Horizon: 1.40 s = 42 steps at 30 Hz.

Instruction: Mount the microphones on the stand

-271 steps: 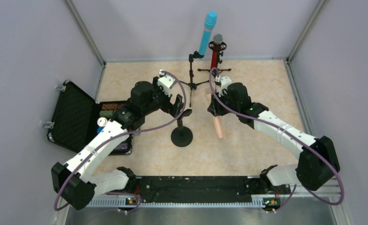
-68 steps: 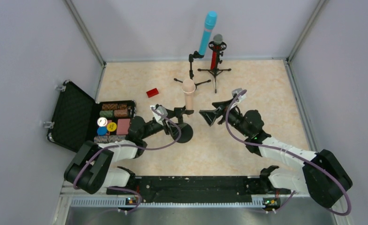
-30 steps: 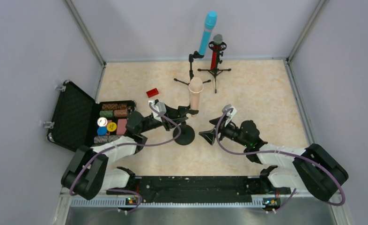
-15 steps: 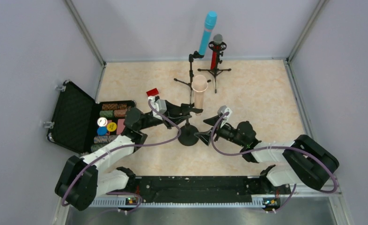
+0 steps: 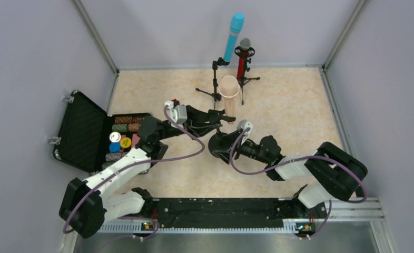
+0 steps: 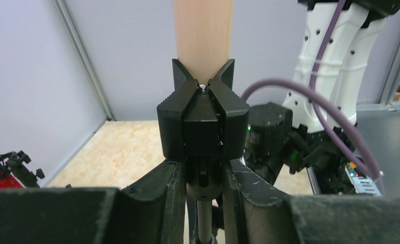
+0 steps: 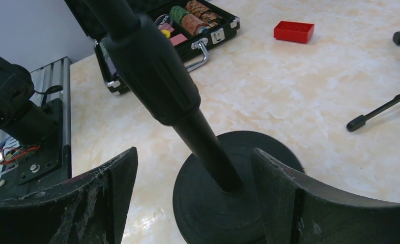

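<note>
The peach-pink microphone (image 5: pixel 229 89) (image 6: pixel 203 35) stands upright in the black clip (image 6: pixel 203 119) of the round-base stand (image 5: pixel 215 143). My left gripper (image 5: pixel 217 118) (image 6: pixel 203 175) is shut on the stand's neck just under the clip. My right gripper (image 5: pixel 223 148) (image 7: pixel 194 155) is open, low over the table, its fingers on either side of the stand's pole (image 7: pixel 152 71) and round base (image 7: pixel 223 203). At the back, the cyan-blue microphone (image 5: pixel 234 36) and the red microphone (image 5: pixel 242 59) sit on tripod stands.
An open black case (image 5: pixel 81 129) (image 7: pixel 208 35) with coloured chips lies at the left. A small red block (image 7: pixel 293 30) lies on the table beyond the stand. A tripod leg (image 7: pixel 381 108) reaches in at the right of the right wrist view. Walls enclose three sides.
My left gripper has carried the stand with the pink microphone right and up. My right gripper has slid left to the stand's base and its jaws have widened.
</note>
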Motion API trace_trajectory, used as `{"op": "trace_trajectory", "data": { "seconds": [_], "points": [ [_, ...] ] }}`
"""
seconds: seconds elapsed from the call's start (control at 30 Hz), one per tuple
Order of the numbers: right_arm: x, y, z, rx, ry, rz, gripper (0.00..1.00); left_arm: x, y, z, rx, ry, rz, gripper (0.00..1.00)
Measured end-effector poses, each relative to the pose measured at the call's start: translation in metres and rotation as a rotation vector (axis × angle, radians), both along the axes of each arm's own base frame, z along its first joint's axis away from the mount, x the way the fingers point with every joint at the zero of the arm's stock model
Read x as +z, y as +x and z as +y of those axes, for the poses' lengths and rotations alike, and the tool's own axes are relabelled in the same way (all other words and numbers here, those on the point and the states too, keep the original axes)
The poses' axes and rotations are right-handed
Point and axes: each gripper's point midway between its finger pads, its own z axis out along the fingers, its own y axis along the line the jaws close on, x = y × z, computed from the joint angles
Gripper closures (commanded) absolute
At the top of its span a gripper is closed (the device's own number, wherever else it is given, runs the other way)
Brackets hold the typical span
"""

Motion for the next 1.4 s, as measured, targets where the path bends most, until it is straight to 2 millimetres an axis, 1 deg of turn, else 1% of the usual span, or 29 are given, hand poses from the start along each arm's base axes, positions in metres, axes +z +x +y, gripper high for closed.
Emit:
{"op": "trace_trajectory", "data": {
  "seconds": [0.07, 0.17, 0.3, 0.5, 0.63, 0.9, 1.1, 1.27, 1.4],
  "points": [
    [-0.004, -0.002, 0.003, 0.01, -0.004, 0.004, 0.23, 0.011, -0.001, -0.002, -0.005, -0.019, 0.0, 1.0],
    [-0.002, -0.004, 0.006, 0.018, 0.007, -0.014, 0.24, 0.021, -0.003, -0.003, -0.013, -0.037, 0.03, 1.0],
    [0.002, -0.001, 0.009, 0.008, 0.011, -0.035, 0.25, 0.032, -0.004, -0.003, -0.023, -0.057, 0.057, 1.0],
    [-0.001, 0.007, 0.005, -0.038, -0.003, -0.041, 0.24, 0.045, -0.007, 0.001, -0.005, -0.086, 0.072, 1.0],
    [0.002, 0.009, 0.004, -0.054, 0.007, -0.049, 0.22, 0.048, -0.007, 0.003, 0.007, -0.093, 0.065, 1.0],
    [-0.002, 0.007, -0.003, -0.073, -0.009, -0.032, 0.15, 0.041, 0.01, 0.006, 0.097, -0.106, 0.093, 1.0],
    [0.006, 0.004, -0.01, -0.088, 0.0, -0.039, 0.1, 0.027, 0.026, 0.008, 0.176, -0.092, 0.114, 1.0],
    [0.01, 0.003, -0.016, -0.108, 0.003, -0.04, 0.08, 0.017, 0.039, 0.007, 0.227, -0.083, 0.128, 1.0],
    [0.002, 0.002, -0.025, -0.124, -0.006, -0.01, 0.08, 0.007, 0.05, 0.006, 0.255, -0.067, 0.156, 1.0]
  ]
}}
